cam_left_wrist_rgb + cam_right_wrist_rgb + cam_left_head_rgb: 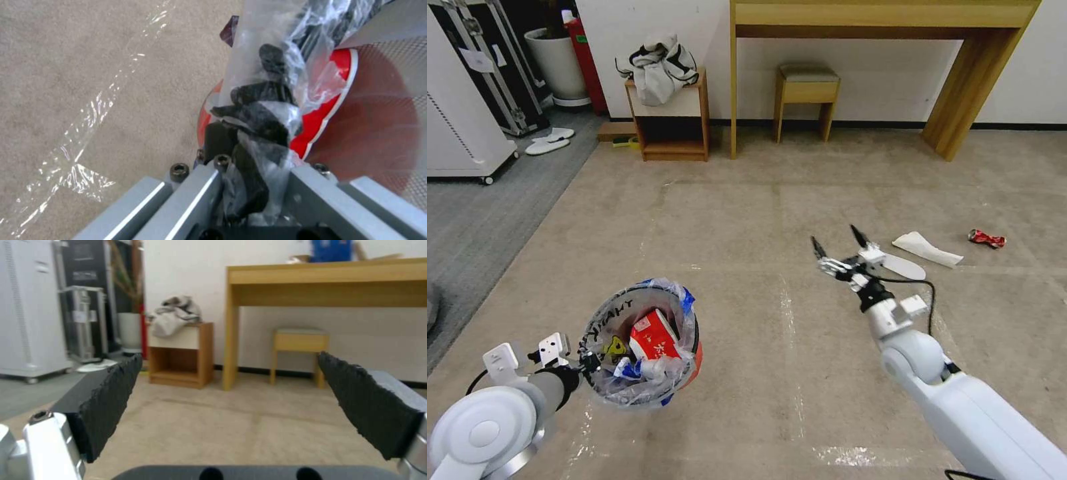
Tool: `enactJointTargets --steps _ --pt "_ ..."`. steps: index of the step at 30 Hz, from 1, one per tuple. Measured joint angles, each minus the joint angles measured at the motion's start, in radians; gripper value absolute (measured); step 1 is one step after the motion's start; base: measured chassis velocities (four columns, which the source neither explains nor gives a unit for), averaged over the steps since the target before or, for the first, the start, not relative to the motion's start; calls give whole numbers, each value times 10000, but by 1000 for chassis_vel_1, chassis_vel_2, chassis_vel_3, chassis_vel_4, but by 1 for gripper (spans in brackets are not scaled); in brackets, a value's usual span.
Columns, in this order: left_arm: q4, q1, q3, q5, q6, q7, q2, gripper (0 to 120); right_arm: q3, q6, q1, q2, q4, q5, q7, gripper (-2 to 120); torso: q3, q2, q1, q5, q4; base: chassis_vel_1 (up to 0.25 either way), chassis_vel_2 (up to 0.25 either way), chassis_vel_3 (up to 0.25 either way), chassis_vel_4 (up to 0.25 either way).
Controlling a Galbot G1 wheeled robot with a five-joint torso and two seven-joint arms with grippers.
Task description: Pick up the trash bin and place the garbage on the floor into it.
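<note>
The red trash bin [688,360] with its clear printed bag hangs above the beige floor [747,220] at lower left. My left gripper [589,361] is shut on its rim and bag [262,133]. Inside lie a red-and-white carton [654,339] and white-blue wrappers [627,369]. My right gripper [836,241] is open and empty, held above the carpet at centre right. Just beyond it on the floor lie a flat white slipper [904,265], a white tissue [927,249] and a crushed red drink can [986,238].
A wooden desk [887,20], a small stool [806,93] and a side cabinet [670,123] with clothes stand along the far wall. A grey carpet strip [480,220], white planter pot [557,63] and cases are at the left. Pale tape lines [790,333] cross the carpet.
</note>
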Motion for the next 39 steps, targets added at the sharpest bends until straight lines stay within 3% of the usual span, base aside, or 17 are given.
enactJointTargets --steps 7,10,11,13,18,25,39 --pt "247 -232 179 107 0 87 -92 0 1282 114 -951 670 217 -341 36 100 0 1 0 -2 0 0 0 0 0" --pt "378 -351 317 173 3 148 -92 0 2058 95 -1533 1639 394 -860 165 100 0 1 0 -3 0 0 0 0 0" --pt "378 -351 317 173 3 148 -92 0 2058 95 -1533 1639 394 -860 165 100 0 1 0 -3 0 0 0 0 0" --pt "432 -426 352 162 3 159 -91 0 2540 30 -1860 2508 621 -1110 279 100 0 1 0 0 1 0 0 0 0" --pt "474 -492 373 164 10 205 -94 0 3417 92 -2586 3366 983 -1783 267 100 0 1 0 -2 1 0 0 0 0" --pt "516 -566 463 280 41 312 -109 0 4425 313 -3032 3451 1207 -1918 -162 100 0 1 0 -1 0 0 0 0 0" --pt "733 -671 677 1230 157 738 -365 0 6089 660 -3161 2752 1162 -2152 -258 100 0 1 0 0 0 0 0 0 0"
